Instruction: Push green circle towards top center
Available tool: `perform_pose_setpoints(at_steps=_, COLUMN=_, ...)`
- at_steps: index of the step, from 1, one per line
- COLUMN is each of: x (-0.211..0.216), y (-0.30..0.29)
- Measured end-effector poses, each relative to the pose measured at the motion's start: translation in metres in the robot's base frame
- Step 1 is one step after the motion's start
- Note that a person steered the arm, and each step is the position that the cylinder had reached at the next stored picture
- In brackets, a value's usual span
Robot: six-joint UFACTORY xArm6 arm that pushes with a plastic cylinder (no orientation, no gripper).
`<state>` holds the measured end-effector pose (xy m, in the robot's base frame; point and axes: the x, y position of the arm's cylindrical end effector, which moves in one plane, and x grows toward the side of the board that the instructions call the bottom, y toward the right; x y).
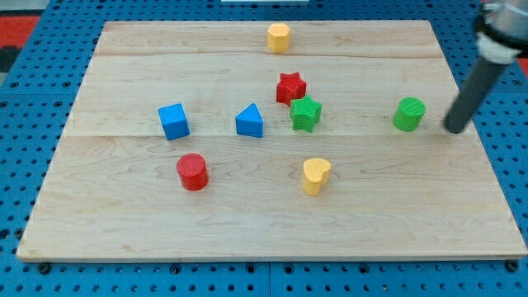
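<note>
The green circle (408, 114) stands on the wooden board (124, 214) at the view's right. My tip (453, 129) is just to the right of it and a little lower, apart from it by a small gap. The dark rod rises from the tip toward the view's top right corner. A yellow hexagon-like block (279, 37) sits at the top centre of the board.
A red star (290, 87) and a green star (305, 114) touch near the middle. A blue triangle (249, 121) and a blue cube (173, 121) lie to their left. A red circle (192, 172) and a yellow heart (315, 176) lie lower down.
</note>
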<state>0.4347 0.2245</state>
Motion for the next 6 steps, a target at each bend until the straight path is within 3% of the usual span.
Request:
perform_pose_setpoints(at_steps=2, x=-0.095, y=-0.066)
perform_pose_setpoints(at_steps=3, x=-0.056, y=-0.025)
perform_pose_setpoints(at_steps=4, x=-0.015, y=-0.025)
perform_pose_setpoints(at_steps=6, x=-0.085, y=-0.117)
